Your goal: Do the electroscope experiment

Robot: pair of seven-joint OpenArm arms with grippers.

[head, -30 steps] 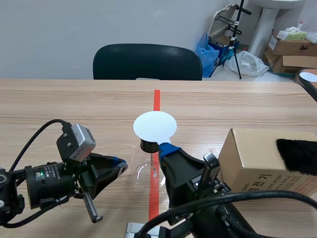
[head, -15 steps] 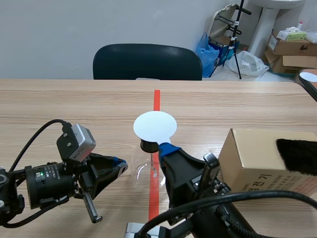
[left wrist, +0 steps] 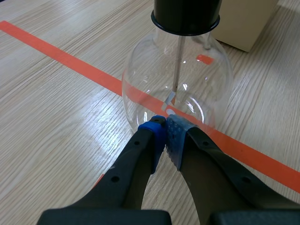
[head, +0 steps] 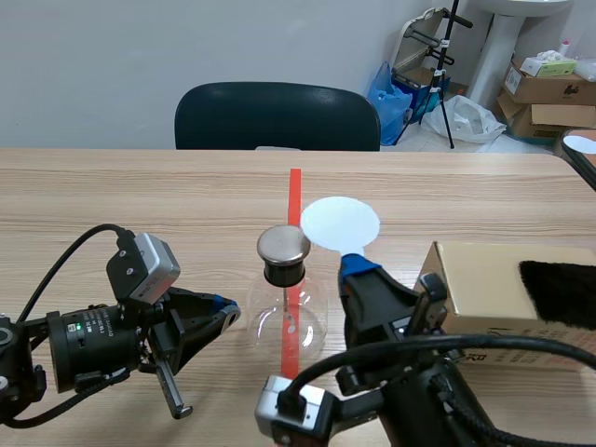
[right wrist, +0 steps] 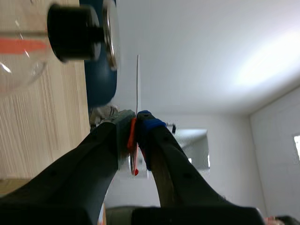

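Clear glass formed the electroscope's flask (head: 291, 321), which stood on the orange-red tape line (head: 294, 191) at the middle of the table (head: 140, 196), its black stopper (head: 283, 273) topped by a round metal cap (head: 284, 244). Low beside its base, the left gripper (left wrist: 165, 129) lay with its fingers clenched together on nothing (their tips right at the glass). The right gripper (head: 358, 268) pinched a white disc (head: 341, 223) by its edge, holding it raised just beside the cap, near a cardboard box (head: 484, 284).
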